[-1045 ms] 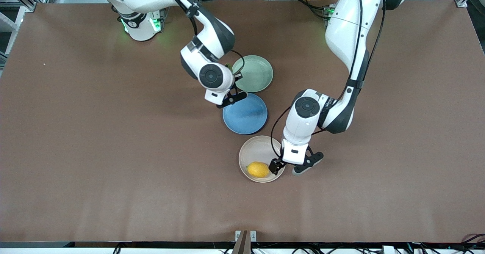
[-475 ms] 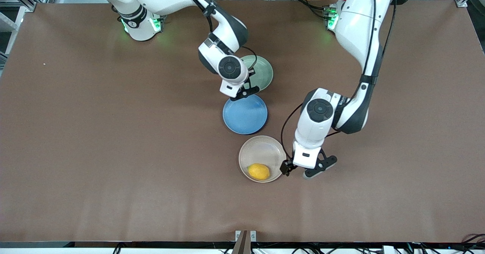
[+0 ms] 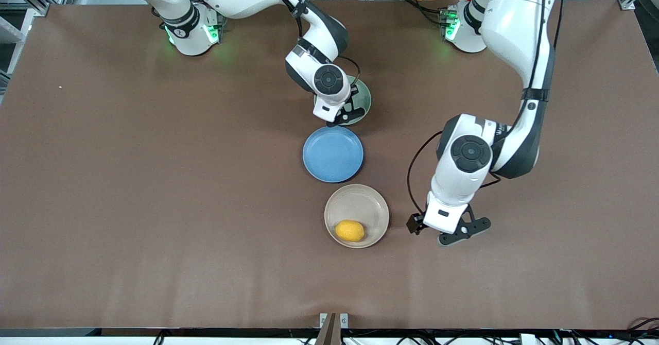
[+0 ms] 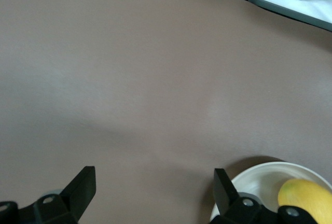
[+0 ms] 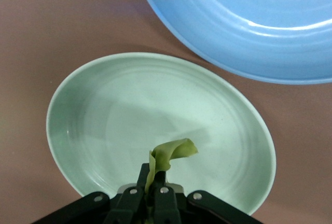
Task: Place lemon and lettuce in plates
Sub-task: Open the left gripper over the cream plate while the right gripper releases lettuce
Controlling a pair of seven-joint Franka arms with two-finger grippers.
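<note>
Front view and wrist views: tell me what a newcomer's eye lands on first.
The lemon stands out, bright yellow in the beige-white plate nearest the front camera, with the open left gripper over bare table beside that plate. Next, the right gripper is shut on the lettuce, holding it over the pale green plate. The blue plate between the two holds nothing.

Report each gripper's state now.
Left gripper: open, empty, over bare table beside the beige plate.
Right gripper: shut on the lettuce, over the green plate.

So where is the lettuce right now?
The lettuce is pinched in the right hand, up over the pale green plate, which sits beside the blue plate.
</note>
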